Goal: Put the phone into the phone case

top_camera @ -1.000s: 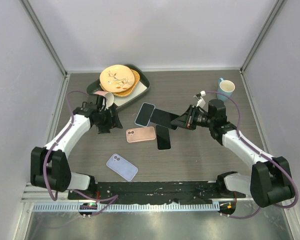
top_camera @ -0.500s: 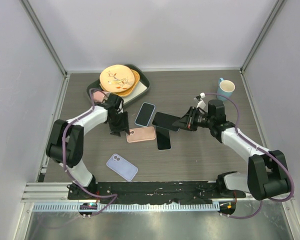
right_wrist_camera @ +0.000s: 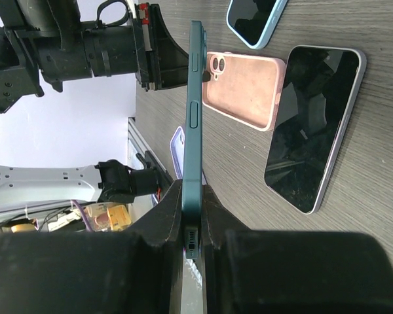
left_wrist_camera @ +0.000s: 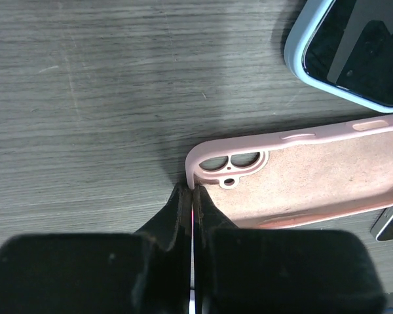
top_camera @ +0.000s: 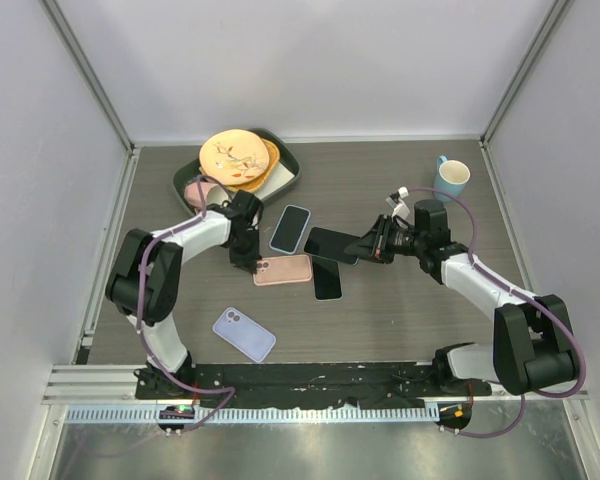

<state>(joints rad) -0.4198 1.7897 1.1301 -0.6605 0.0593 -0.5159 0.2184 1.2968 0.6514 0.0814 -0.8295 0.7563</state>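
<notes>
The left claw (left_wrist_camera: 192, 198) is pressed together on the short wall of the pink phone case (left_wrist_camera: 308, 180), at the corner beside the camera cut-out. A thin pink line shows between its fingers. The case lies flat on the tabletop (left_wrist_camera: 85, 85) with its open side up. On the claw's side of the case the wood is bare. The case's other short end is just beside a black phone (top_camera: 327, 276). A phone in a light blue cover (top_camera: 290, 229) lies near the far long edge, with a narrow strip of wood between them.

The right claw (right_wrist_camera: 194, 196) pinches the dark teal phone (right_wrist_camera: 195, 91) by one end and holds it above the tabletop, to the right of the case. The right wrist view shows this phone edge-on, with its side buttons. The top view shows its dark face instead. The top view alone shows the tray (top_camera: 280, 185) with plates (top_camera: 235, 158) at the far side, and the cup (top_camera: 451, 177) well apart at the far right. A lavender case (top_camera: 244, 334) lies toward the near edge.
</notes>
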